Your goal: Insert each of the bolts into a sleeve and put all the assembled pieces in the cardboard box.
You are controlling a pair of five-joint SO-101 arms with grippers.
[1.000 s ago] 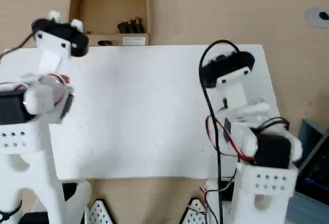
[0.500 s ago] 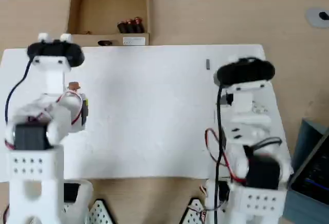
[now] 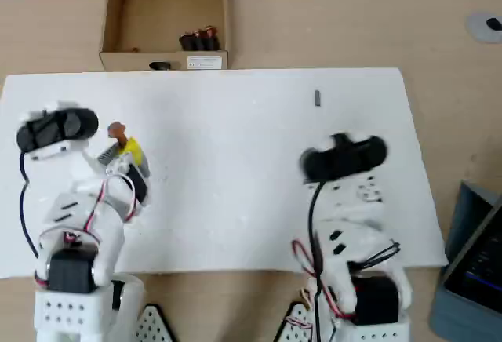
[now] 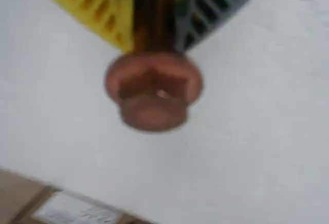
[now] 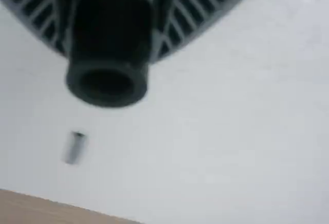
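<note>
High view — the left gripper sat over the near-left part of the white board, clamped around a copper bolt whose head pointed toward the far edge. The right arm stood over the board's right side, its fingers hidden under the arm's own black camera housing. A small grey sleeve lay on the board, beyond the right arm and near the far edge. The cardboard box rested on the table just past the board's far-left edge, with dark assembled pieces against its near wall.

Left wrist view — the bolt was pinched by its shank between a yellow finger and a dark grey one. Its flanged head hung clear above the board.

Right wrist view — the right gripper held a black sleeve tight between dark ribbed fingers, the open bore facing out. The grey sleeve lay loose on the board, well apart from the held one.
</note>
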